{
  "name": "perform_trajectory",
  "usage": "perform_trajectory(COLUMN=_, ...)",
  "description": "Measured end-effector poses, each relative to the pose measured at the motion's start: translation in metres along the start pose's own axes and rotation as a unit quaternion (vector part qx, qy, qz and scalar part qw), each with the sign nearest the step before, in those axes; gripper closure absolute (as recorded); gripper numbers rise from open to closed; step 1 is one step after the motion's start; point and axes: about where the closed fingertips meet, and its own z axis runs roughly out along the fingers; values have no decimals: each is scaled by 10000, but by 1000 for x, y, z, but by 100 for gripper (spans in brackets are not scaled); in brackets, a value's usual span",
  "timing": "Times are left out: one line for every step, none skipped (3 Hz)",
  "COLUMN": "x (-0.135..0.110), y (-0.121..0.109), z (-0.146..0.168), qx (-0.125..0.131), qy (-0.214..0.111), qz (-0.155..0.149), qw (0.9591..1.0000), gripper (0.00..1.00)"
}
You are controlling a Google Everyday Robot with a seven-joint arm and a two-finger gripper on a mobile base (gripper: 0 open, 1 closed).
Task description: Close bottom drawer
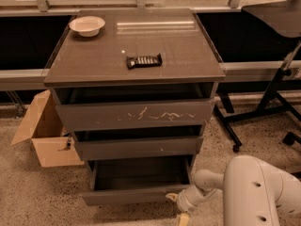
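On the counter [188, 55]: white bowl [87, 25] at the 11 o'clock corner, dark wrapped bar [144, 60] lying flat near centre. The top drawer [136, 114], white scratches on its front, is ajar, as is the middle drawer [138, 147]. An open cardboard box [44, 131] sits on the floor at the cabinet's 9 o'clock, a black wheeled stand [268, 98] at 3 o'clock. The gripper [178, 207] is low at the frame's 5 o'clock.
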Motion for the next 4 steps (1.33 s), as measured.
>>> perform_trajectory(x=3, y=-6, z=-5, qx=38, qy=-4, qz=-53, qw=10000, gripper=18)
perform_trajectory(x=3, y=-7, z=-6, qx=47, qy=-3, qz=-62, qw=10000, gripper=41)
perform_trajectory(x=11, y=-24, z=-15, qx=348, qy=208, qz=38, qw=9992, gripper=64)
perform_trajectory(x=22, y=-45, z=-28, qx=718, qy=361, qz=116, qw=9967, gripper=88)
